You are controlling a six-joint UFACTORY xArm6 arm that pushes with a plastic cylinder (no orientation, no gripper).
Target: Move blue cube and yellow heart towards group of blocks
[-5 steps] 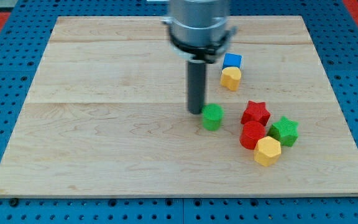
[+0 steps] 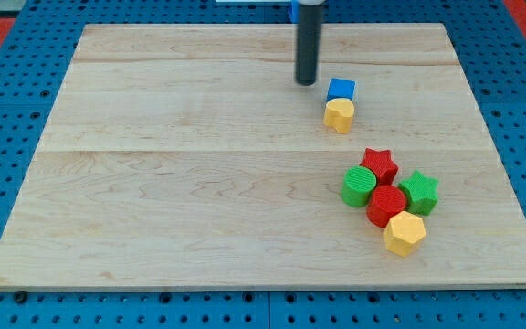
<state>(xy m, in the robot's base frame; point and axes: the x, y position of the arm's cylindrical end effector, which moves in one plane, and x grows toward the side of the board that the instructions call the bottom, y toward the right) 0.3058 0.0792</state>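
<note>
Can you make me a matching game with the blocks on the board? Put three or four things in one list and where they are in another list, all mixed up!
Things:
1. blue cube
2. yellow heart
3. green cylinder
4. my tip

Places:
A. at the view's left edge of the group
B. directly below the blue cube, touching it
C. to the view's left of the blue cube, apart from it
D. nearest the view's top of all blocks

Pairs: 1-D, 2-B, 3-A, 4-C

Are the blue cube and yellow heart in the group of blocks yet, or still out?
Out: blue cube and yellow heart touch each other, bare board separating them from the red star.
</note>
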